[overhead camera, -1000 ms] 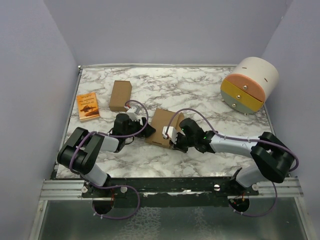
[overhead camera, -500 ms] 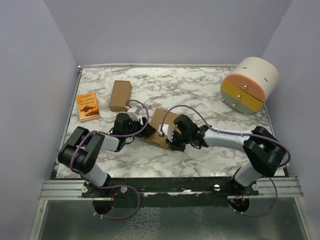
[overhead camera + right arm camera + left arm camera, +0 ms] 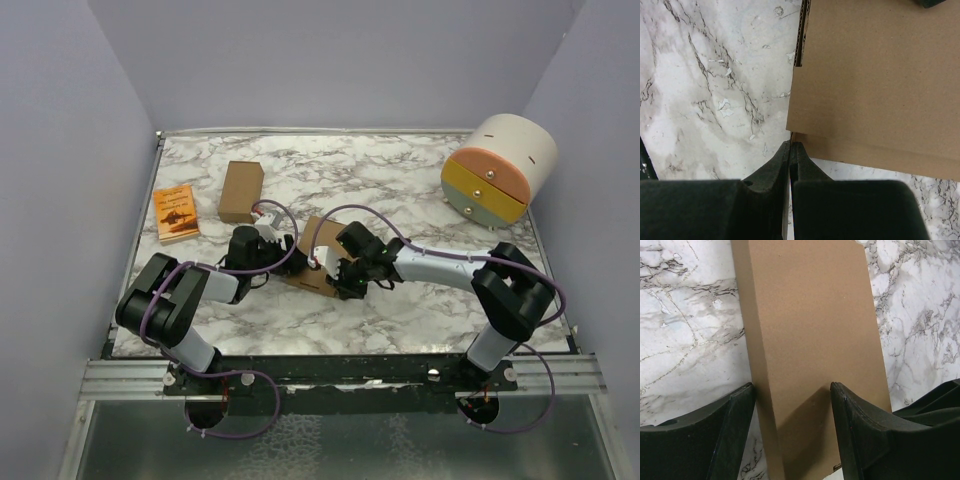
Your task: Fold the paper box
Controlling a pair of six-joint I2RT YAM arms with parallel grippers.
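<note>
Marble tabletop [image 3: 400,190] spreads below me, with the paper box [image 3: 810,315] lying near its middle, between my two arms. My left gripper [image 3: 792,395] has its fingers spread apart over the near end of the box; I cannot tell whether they press on it. My right gripper [image 3: 790,146] is pinched together on a thin flap of the box, its tips right at the box's edge.

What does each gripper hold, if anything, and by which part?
Right gripper: shut on a thin flap at a corner of the paper box. Left gripper: straddles its long edge; a grip cannot be told.
</note>
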